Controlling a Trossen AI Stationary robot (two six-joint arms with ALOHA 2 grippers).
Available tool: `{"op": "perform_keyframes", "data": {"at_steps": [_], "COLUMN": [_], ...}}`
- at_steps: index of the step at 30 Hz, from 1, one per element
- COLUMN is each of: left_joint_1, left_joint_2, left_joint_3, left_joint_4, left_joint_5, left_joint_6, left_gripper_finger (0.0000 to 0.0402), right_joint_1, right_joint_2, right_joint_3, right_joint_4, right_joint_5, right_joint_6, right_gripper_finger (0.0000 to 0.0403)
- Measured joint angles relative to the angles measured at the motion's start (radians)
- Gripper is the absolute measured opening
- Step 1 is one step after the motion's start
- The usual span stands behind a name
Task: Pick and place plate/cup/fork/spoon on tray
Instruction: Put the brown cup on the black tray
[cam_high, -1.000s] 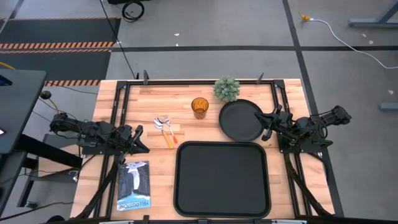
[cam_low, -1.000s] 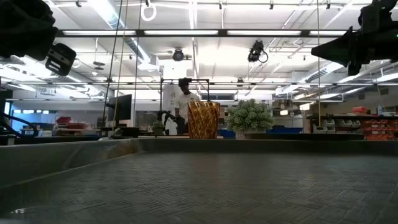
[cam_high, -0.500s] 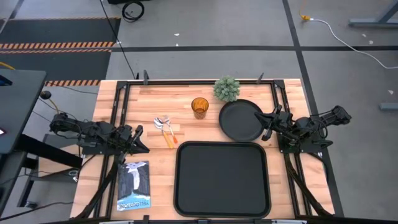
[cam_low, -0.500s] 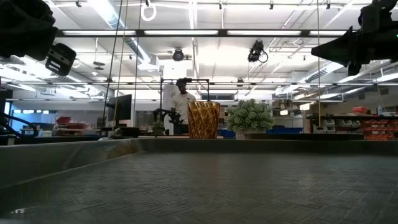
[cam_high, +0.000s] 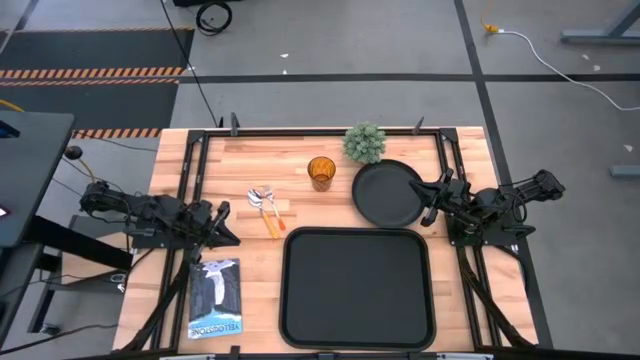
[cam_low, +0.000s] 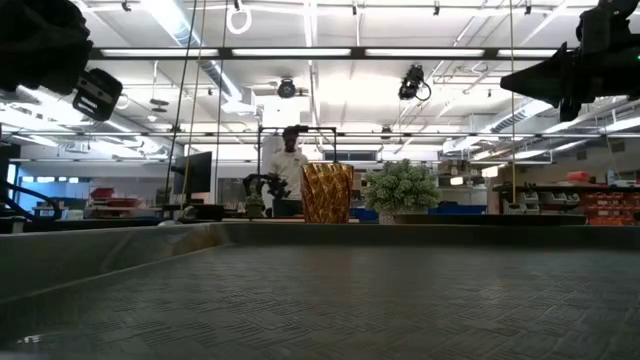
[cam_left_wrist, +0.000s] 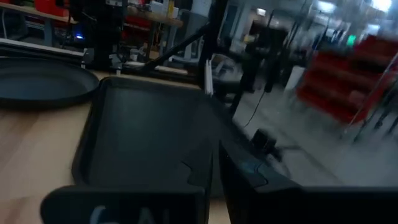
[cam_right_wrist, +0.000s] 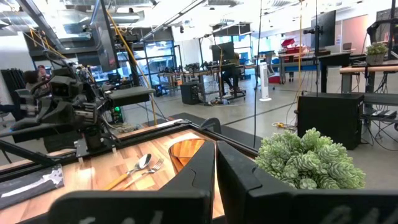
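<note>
Nothing on the table is found displaced against the earlier frames; only a person (cam_low: 289, 168) in the room beyond has shifted slightly, and both arms are recorded as unmoved.

Items are listed by size. The tray (cam_high: 358, 287) lies empty at the 6 o'clock edge of the table. The plate (cam_high: 387, 193) rests just beyond the tray's far right corner, toward 1 o'clock from table centre. The cup (cam_high: 320, 172) stands upright at 12 o'clock, left of the plate and beside a small plant (cam_high: 365, 142). The spoon (cam_high: 270, 212) and the fork (cam_high: 263, 198) lie side by side at 10 o'clock, long axes running roughly from 11 to 5 o'clock, heads toward 11 o'clock.

The right gripper (cam_high: 429, 205) is held at the plate's 3 o'clock rim, fingers (cam_right_wrist: 198, 167) drawn together and nothing held. The left gripper (cam_high: 226, 225) waits at 9 o'clock beside a booklet (cam_high: 215, 297), fingers likewise closed and empty (as far as its wrist view allows).

The plate lies directly ahead of the right gripper, toward 9 o'clock, so the right arm is judged nearer to it; the cutlery sits nearer the left arm. No item is yet on the tray.
</note>
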Motion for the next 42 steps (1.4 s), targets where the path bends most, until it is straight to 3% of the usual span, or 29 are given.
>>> {"op": "perform_keyframes", "data": {"at_steps": [4,6,11,20,28,30,36,42], "left_joint_1": [0.000,0.000,0.000,0.000,0.000,-0.003,-0.024,-0.040], "left_joint_2": [0.000,0.000,0.000,0.000,0.000,0.000,0.000,0.000], "left_joint_3": [0.000,0.000,0.000,0.000,0.000,0.000,0.000,0.000], "left_joint_4": [0.126,0.163,0.172,0.187,0.184,0.184,0.212,0.254], "left_joint_5": [0.000,0.000,-0.008,-0.009,-0.085,-0.045,0.215,0.161], "left_joint_6": [-0.250,-0.279,-0.144,-0.144,-0.097,-0.049,0.123,0.114], "left_gripper_finger": [0.0036,0.0036,0.0036,0.0036,0.0036,0.0036,0.0036,0.0036], "right_joint_1": [0.000,0.000,0.000,0.000,0.000,0.000,0.000,-0.001], "right_joint_2": [0.000,0.000,0.000,0.000,0.000,0.000,0.000,0.000], "right_joint_3": [0.000,0.000,0.000,0.000,0.000,0.000,0.000,0.000], "right_joint_4": [0.000,0.000,0.000,0.000,0.000,0.000,0.055,0.183], "right_joint_5": [0.000,0.000,0.000,0.000,0.000,0.000,0.000,-0.026], "right_joint_6": [0.000,0.000,0.000,0.000,0.000,0.000,0.008,0.188], "right_gripper_finger": [0.0023,0.0023,0.0023,0.0023,0.0023,0.0023,0.0023,0.0023]}}
